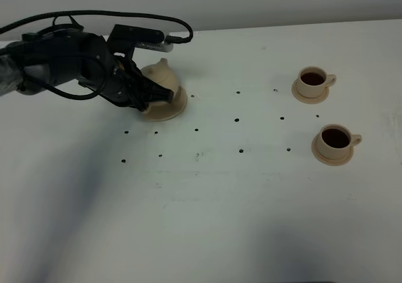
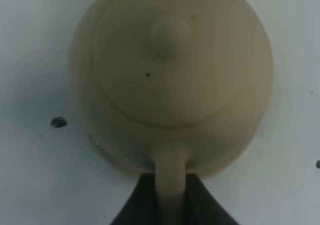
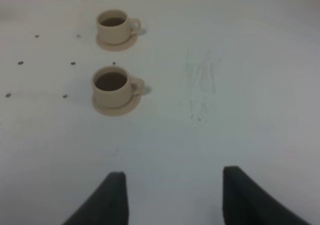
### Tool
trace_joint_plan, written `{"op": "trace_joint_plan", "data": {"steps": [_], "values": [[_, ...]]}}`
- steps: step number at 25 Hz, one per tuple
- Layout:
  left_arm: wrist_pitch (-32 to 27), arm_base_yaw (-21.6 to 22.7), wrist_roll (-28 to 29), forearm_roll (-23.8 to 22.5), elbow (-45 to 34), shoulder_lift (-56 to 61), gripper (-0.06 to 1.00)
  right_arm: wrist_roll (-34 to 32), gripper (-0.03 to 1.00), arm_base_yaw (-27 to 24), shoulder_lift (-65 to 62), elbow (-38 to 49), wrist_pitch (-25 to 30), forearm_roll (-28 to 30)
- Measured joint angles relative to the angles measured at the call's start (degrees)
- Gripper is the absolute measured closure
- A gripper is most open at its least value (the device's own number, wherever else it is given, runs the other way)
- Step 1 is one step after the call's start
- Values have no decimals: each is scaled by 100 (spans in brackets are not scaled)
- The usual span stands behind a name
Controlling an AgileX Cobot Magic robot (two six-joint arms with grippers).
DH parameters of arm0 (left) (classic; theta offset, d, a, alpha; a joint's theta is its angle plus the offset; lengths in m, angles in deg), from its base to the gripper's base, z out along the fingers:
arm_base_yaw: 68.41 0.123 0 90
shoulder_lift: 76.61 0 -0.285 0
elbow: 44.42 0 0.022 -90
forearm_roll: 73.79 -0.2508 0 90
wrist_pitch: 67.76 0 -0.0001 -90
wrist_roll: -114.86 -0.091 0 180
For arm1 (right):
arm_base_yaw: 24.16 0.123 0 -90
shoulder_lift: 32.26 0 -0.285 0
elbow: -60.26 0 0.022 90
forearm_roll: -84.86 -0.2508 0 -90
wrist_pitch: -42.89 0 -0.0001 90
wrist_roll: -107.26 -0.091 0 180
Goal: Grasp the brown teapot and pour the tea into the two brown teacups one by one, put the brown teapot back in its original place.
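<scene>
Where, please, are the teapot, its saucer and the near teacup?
Brown teapot (image 2: 170,80), left wrist view, on its lid.
Teapot saucer (image 1: 168,114), exterior high view, front rim.
Near teacup (image 1: 335,138), exterior high view, dark tea surface.

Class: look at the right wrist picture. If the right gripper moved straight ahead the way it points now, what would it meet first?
Mostly bare table. The right gripper stands open, and the nearer teacup on its saucer sits off to one side of that line, the farther teacup beyond it. Depth is hard to judge, so the way only looks free.
</scene>
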Motion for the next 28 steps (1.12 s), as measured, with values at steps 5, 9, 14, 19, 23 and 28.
{"op": "trace_joint_plan", "data": {"steps": [5,9,14,19,23,28], "values": [[29,-23,0,34,-4,-28,81,0,55,0,0,0,0,0],[-148,-23,4,34,-4,-28,81,0,55,0,0,0,0,0],[-250,-23,4,29,-4,-34,81,0,55,0,0,0,0,0],[-304,-23,4,29,-4,-124,81,0,55,0,0,0,0,0],[-304,-23,4,29,-4,-135,81,0,55,0,0,0,0,0],[-289,-23,4,29,-4,-137,72,0,55,0,0,0,0,0]]}}
